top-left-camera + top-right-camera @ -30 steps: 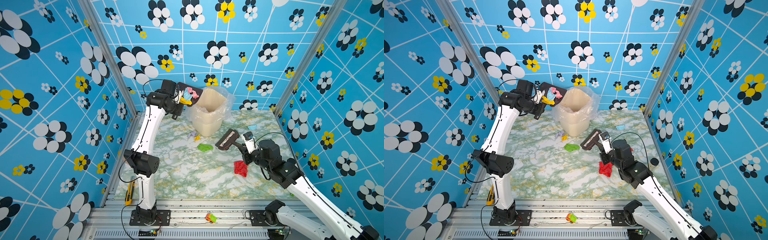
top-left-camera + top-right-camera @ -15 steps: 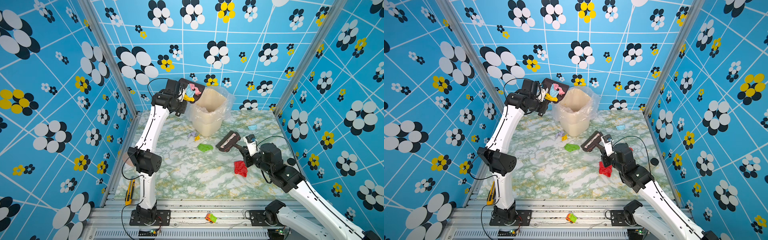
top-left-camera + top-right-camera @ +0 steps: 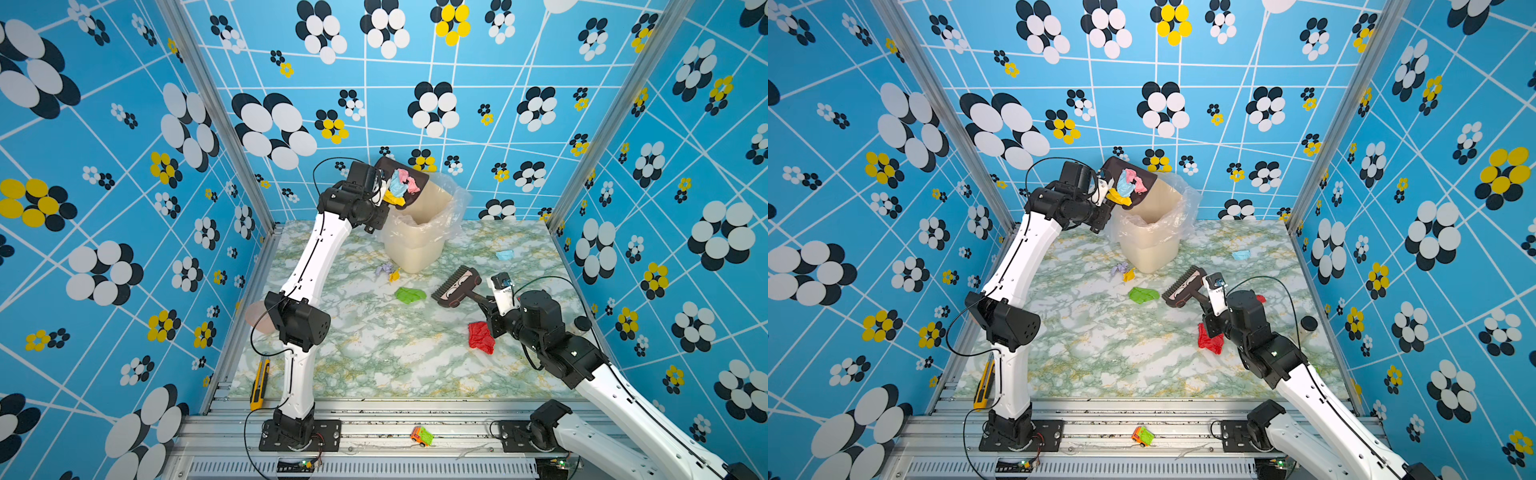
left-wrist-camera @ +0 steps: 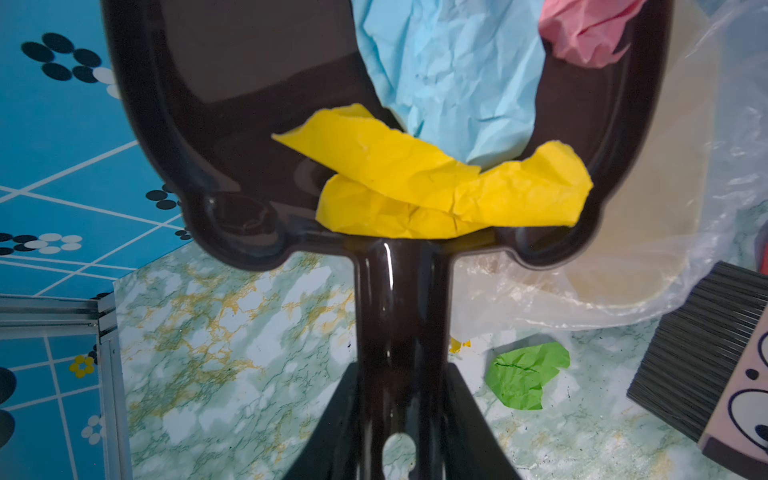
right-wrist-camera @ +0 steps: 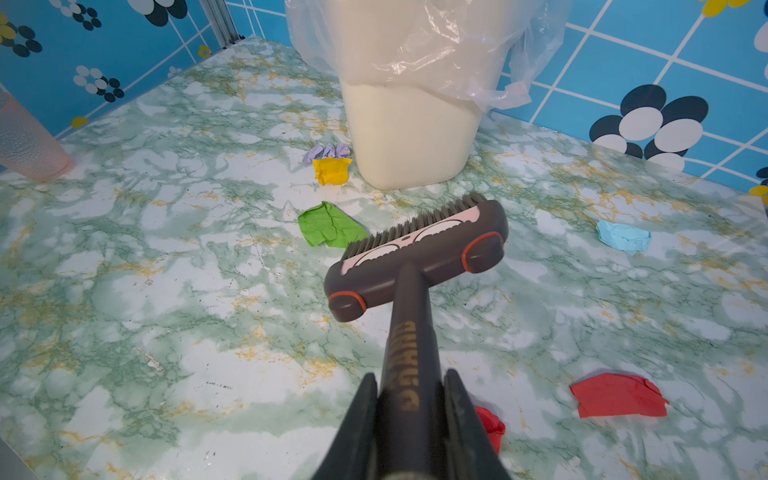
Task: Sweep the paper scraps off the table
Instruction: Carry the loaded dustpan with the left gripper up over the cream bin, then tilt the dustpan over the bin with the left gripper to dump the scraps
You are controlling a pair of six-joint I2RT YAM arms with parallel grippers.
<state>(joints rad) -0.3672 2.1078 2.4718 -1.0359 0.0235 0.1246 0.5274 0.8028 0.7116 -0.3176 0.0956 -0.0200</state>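
My left gripper is shut on the handle of a dark brown dustpan. The pan is raised and tilted over the rim of the lined cream bin. In the pan lie yellow, light blue and pink paper scraps. My right gripper is shut on the handle of a brush, bristles beside a green scrap. On the table also lie lavender, yellow, light blue and red scraps.
A pink cup stands at the table's left edge, behind my left arm. A yellow box cutter lies near the front left corner. A small toy car sits on the front rail. Patterned blue walls close three sides.
My left gripper has carried the dustpan rightwards to above the bin's rim, the scraps still in it. My right arm has drawn back slightly, and the brush has barely shifted.
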